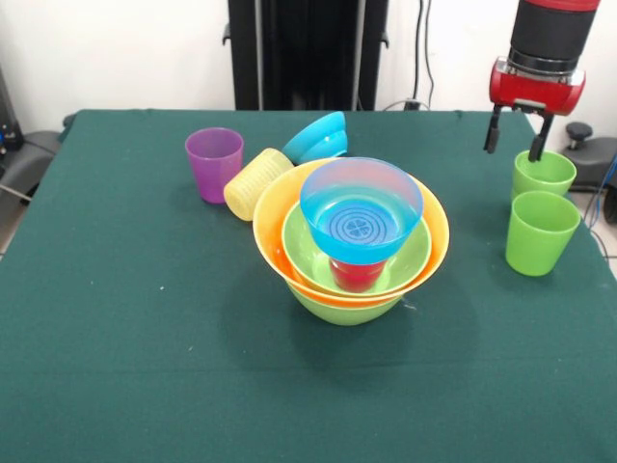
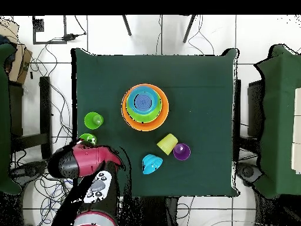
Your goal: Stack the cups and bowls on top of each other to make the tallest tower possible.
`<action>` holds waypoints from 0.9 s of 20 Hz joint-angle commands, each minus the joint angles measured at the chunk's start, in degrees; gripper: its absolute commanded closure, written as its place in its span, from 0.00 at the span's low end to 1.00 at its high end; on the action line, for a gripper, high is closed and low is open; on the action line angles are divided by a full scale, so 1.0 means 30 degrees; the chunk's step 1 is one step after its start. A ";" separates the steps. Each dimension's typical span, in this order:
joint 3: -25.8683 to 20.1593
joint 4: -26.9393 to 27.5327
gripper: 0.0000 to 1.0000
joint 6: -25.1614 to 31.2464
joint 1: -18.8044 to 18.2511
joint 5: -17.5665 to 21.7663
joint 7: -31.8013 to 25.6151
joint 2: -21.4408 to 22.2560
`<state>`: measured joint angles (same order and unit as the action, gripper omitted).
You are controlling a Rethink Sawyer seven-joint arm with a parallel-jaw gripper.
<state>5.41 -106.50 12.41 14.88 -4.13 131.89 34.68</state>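
Left of the tower stands the purple cup, with the yellow cup tipped over beside it. A blue bowl tops the tower. Right of it, the gripper hangs spread above the farther green cup.

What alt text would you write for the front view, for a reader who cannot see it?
A tower of nested bowls, topped by a blue bowl on a red cup, stands mid-table on green cloth. The red arm's open pincer hovers over two green cups at the right. Behind lie a purple cup, a tipped yellow cup and another blue bowl.
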 commanded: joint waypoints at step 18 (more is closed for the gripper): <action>-0.1616 -0.0208 0.00 -0.2147 0.0108 -0.0751 0.2984 -0.1286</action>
<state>5.65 -106.71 10.33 15.30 -4.64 131.89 33.76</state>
